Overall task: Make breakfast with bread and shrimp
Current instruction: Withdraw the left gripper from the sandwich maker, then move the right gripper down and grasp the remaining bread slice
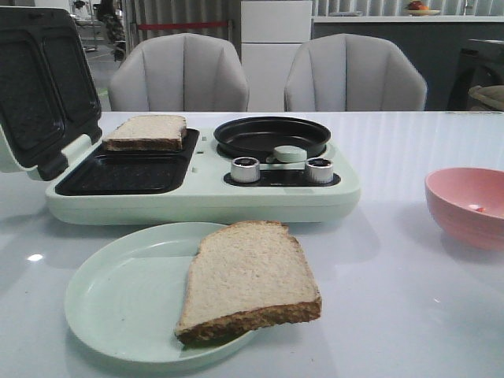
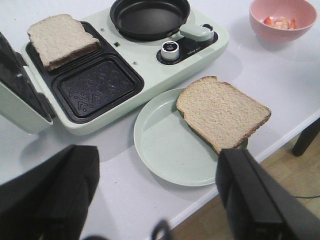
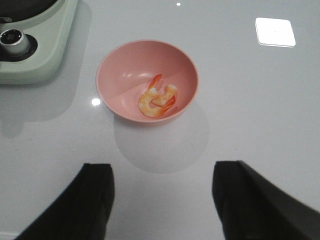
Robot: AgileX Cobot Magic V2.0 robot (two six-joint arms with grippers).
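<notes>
Reaching for shrimp (image 3: 159,98) in pink bowl (image 3: 125,65): right tool (image 3: 162,205) released, empty, at bowl's 6 o'clock. Descend centred, pinch gently; shrimp probably slippery. Left tool (image 2: 157,200) released.

In the front view, the breakfast maker (image 1: 197,185) sits across the left and centre of the frame on the counter (image 1: 409,315), its lid (image 1: 39,87) standing open at the upper left. One bread slice (image 1: 146,132) lies on the rear grill plate, the front grill plate (image 1: 126,175) before it. Right of these sits the frying pan (image 1: 272,137), with two knobs (image 1: 246,169) before it. In the lower centre, before the appliance, a plate (image 1: 126,299) carries the second bread slice (image 1: 250,277) (which overhangs the plate's right rim). At the right edge stands a bowl (image 1: 466,206), with the shrimp (image 3: 158,98) inside it. Two chairs (image 1: 179,75) stand behind the counter.
</notes>
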